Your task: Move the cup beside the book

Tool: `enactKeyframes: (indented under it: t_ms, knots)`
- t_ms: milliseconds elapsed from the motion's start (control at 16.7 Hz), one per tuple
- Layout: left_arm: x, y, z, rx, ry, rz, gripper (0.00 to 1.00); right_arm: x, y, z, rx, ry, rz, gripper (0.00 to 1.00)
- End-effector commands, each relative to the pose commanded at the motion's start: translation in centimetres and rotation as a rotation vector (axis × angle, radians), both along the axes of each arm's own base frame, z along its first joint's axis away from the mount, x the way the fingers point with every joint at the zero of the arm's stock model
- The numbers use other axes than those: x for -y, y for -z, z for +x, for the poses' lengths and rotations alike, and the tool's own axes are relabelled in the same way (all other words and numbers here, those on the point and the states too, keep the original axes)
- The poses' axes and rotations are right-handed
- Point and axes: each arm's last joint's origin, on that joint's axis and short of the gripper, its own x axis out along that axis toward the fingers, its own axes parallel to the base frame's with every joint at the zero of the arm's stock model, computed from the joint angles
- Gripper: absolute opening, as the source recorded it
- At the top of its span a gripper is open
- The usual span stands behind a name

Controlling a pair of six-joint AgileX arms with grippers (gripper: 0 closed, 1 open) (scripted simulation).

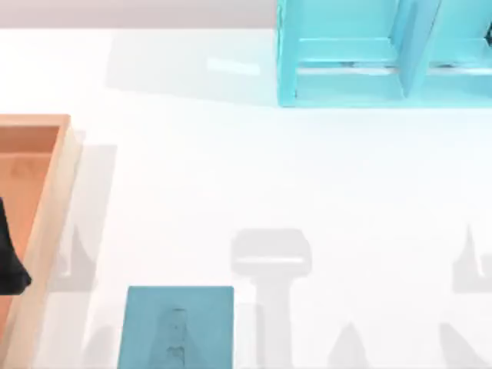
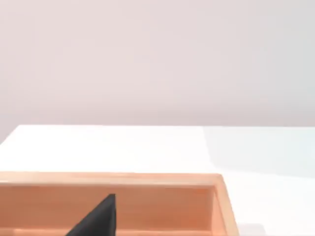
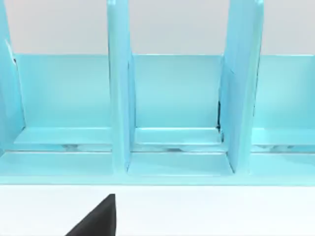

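Book at the tabletop's near edge, tray at left.

The book (image 1: 178,327) is seen flat on the white tabletop (image 1: 231,177); a dark shape, possibly the left gripper (image 1: 11,265), overlaps the orange tray (image 1: 46,223), its opening indiscernible.

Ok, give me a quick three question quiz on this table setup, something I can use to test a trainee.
1. True or false: the book lies inside the wooden tray.
2. What does the right wrist camera face? A: the shelf unit. B: the wooden tray. C: the book.
3. Fill the gap: in the top view, the left gripper hangs over the ____.

Key: 1 false, the book lies flat on the table, apart from the tray. 2 A. 3 wooden tray.
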Motion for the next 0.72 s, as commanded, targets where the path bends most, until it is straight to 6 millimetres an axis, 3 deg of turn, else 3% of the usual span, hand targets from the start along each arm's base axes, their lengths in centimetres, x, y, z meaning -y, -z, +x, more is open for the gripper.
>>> enactKeyframes:
  t_ms: [360, 720]
  knots:
    - [0.0, 0.0, 0.0, 0.0, 0.0, 0.0, 1.0, 0.2, -0.1, 0.1, -0.064, 0.014, -0.095, 1.0]
    - [0.0, 0.0, 0.0, 0.0, 0.0, 0.0, 1.0, 1.4, 0.2, 0.5, -0.402, 0.056, -0.472, 1.0]
